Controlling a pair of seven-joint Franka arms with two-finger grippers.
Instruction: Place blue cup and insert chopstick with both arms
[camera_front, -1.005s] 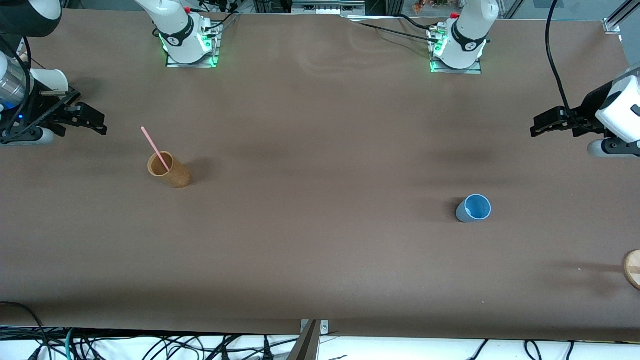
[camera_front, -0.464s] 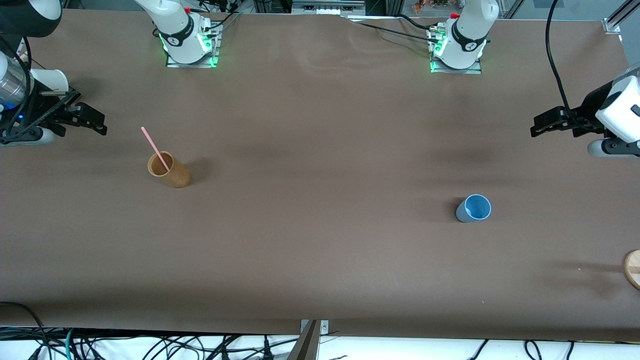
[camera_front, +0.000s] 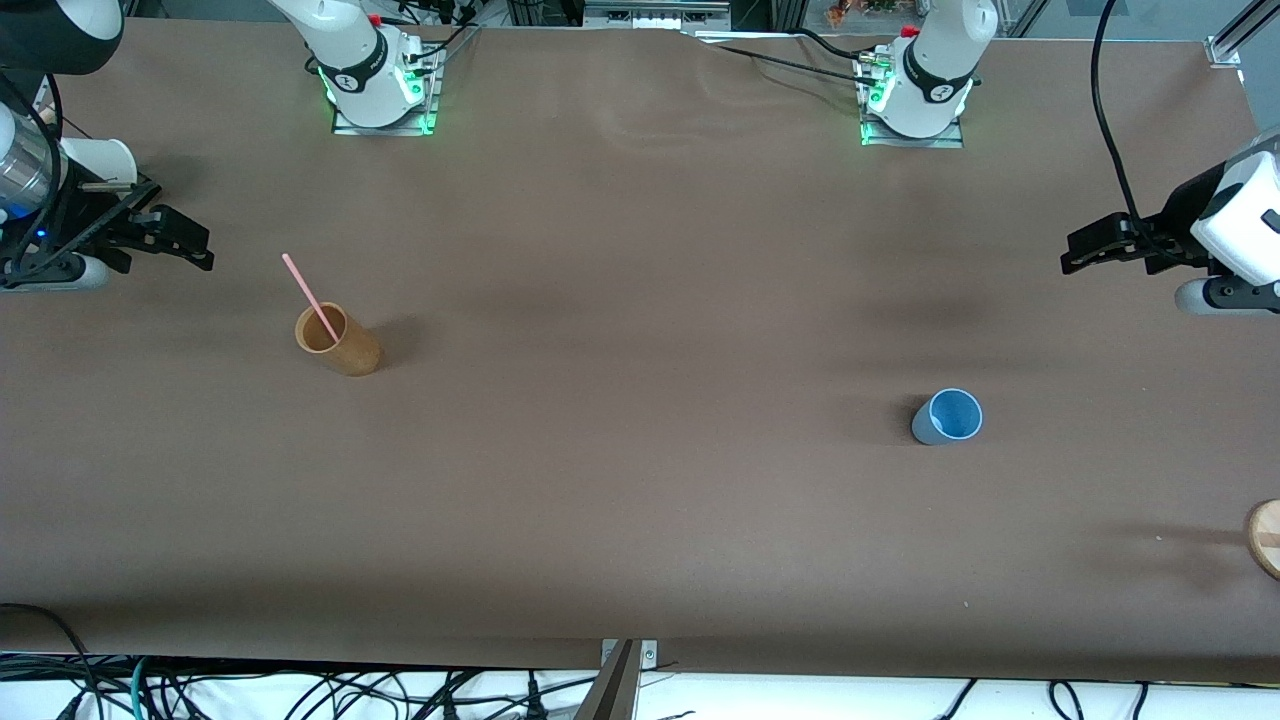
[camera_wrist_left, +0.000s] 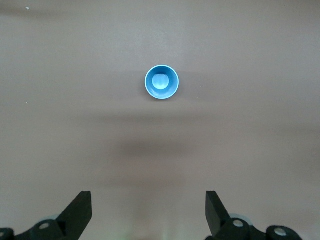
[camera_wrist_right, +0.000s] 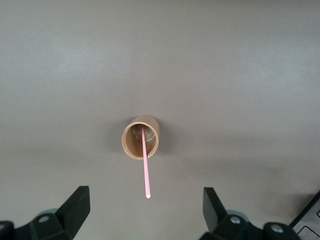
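The blue cup (camera_front: 948, 417) stands upright on the brown table toward the left arm's end; it also shows in the left wrist view (camera_wrist_left: 162, 82). The pink chopstick (camera_front: 310, 297) leans inside the tan cup (camera_front: 338, 340) toward the right arm's end; both show in the right wrist view, the chopstick (camera_wrist_right: 145, 165) and the tan cup (camera_wrist_right: 140, 137). My left gripper (camera_front: 1075, 250) hangs open and empty high over the table's left-arm end (camera_wrist_left: 148, 200). My right gripper (camera_front: 190, 245) hangs open and empty high over the right-arm end (camera_wrist_right: 145, 197).
A round wooden object (camera_front: 1265, 538) lies at the table's edge by the left arm's end, nearer the camera than the blue cup. The arm bases (camera_front: 375, 85) (camera_front: 915, 95) stand along the table's back edge. Cables (camera_front: 300, 690) hang below the near edge.
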